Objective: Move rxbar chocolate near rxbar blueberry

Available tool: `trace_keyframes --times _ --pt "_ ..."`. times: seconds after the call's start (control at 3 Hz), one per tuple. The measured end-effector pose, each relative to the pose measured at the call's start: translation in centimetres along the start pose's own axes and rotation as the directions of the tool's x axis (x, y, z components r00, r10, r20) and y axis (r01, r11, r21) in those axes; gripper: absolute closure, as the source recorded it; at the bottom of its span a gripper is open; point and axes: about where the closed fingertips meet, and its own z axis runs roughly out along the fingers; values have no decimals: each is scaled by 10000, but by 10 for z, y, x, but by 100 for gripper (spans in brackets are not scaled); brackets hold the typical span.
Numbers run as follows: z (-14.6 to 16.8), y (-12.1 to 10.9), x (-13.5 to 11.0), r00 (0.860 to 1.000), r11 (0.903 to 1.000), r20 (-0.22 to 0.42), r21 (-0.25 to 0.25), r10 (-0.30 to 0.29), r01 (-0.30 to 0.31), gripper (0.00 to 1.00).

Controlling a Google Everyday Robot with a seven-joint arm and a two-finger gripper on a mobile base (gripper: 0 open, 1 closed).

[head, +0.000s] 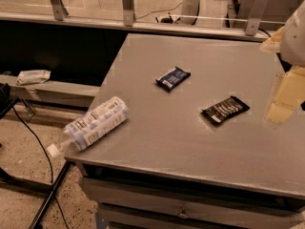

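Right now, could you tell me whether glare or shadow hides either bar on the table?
Camera view: warm light; no glare on the rxbar chocolate or the rxbar blueberry, both plain against the grey table; the hand, at the right edge, casts no shadow on either.

Gripper (285, 97) at the right edge, above the table's (190, 142) right side, largely cut off by the frame

Dim, warm light. The surface (190, 142) carries a soft sheen, with deep shadow beneath it. The gripper (282, 101) shows pale and washed-out at the right edge.
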Motion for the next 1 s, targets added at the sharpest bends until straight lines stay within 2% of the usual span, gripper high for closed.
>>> trace_keyframes --times 0.67,1.0 --pt "1 -1 0 10000 9999 37 -113 -74 75 0" --pt "26 -12 3 9982 9970 26 -488 -593 593 0"
